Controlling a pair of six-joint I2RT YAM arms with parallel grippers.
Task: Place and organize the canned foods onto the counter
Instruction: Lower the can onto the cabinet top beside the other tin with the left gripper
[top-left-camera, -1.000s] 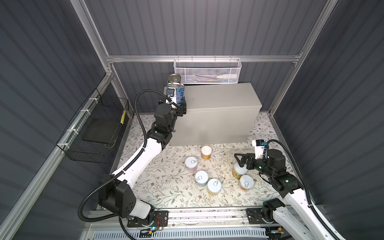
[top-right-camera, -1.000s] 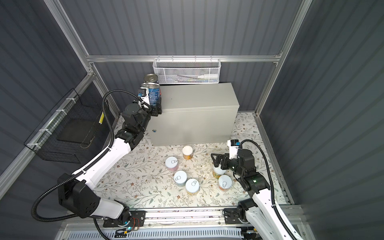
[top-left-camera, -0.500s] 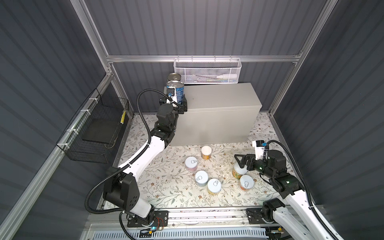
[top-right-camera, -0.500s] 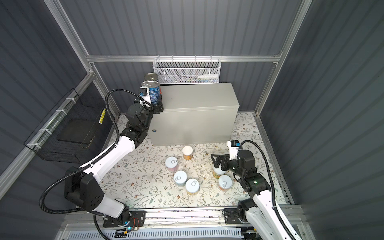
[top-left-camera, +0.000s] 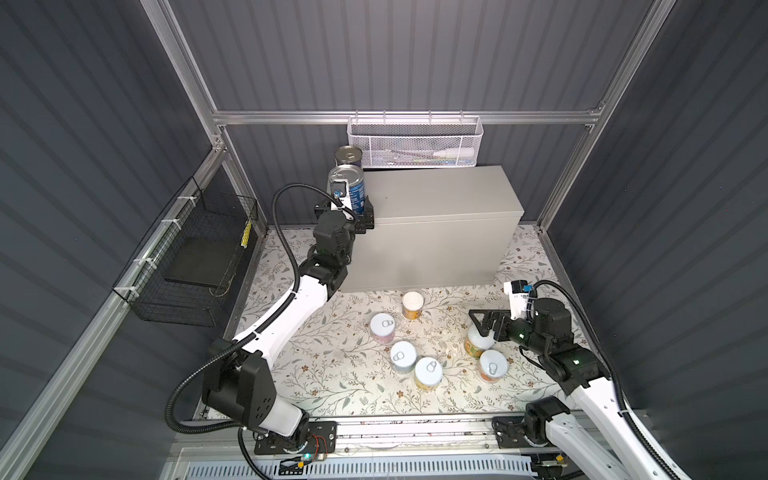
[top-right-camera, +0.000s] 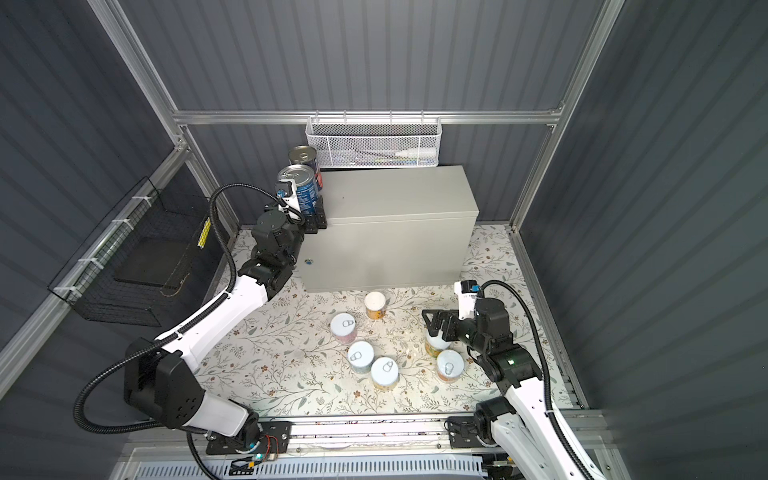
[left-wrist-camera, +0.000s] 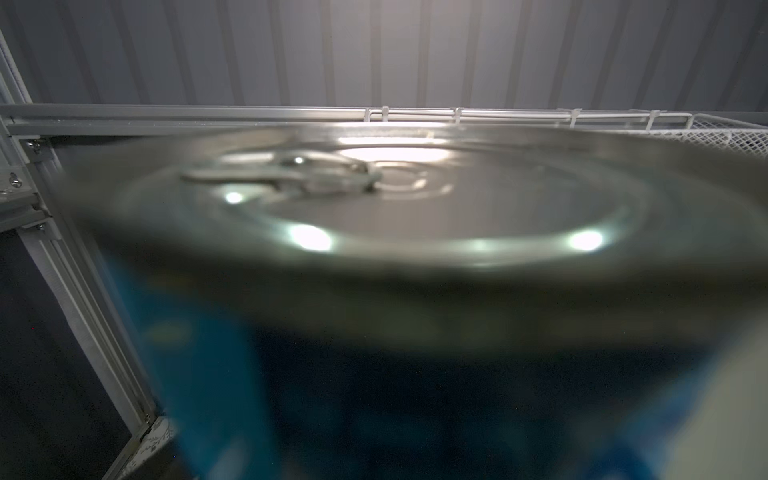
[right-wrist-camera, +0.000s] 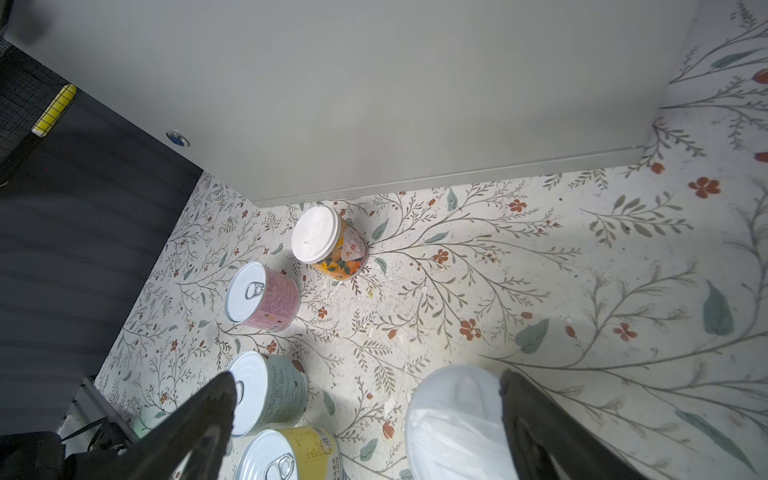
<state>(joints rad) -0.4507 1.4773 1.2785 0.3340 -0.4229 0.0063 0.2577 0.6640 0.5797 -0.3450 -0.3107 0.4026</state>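
Two blue-labelled, silver-lidded cans stand one behind the other on the left end of the beige counter (top-left-camera: 436, 195): the back can (top-left-camera: 348, 156) and the front can (top-left-camera: 347, 187). My left gripper (top-left-camera: 345, 210) reaches up around the front can (left-wrist-camera: 415, 199), whose body hides the jaws. Several small white-lidded cans stand on the floral floor: orange (top-left-camera: 412, 305), pink (top-left-camera: 382, 328), pale (top-left-camera: 403, 356), yellow (top-left-camera: 428, 372) and another orange (top-left-camera: 492, 365). My right gripper (right-wrist-camera: 365, 378) hangs open over a plastic-lidded can (right-wrist-camera: 453, 419), which stands below the fingers.
A white mesh basket (top-left-camera: 415, 141) hangs on the back rail just above the counter's rear edge. A black wire basket (top-left-camera: 195, 257) juts from the left wall. Aluminium posts stand at the back corners.
My left arm has barely moved at the counter's corner, with the front blue can still at that corner. The right arm and the floor cans have not moved.
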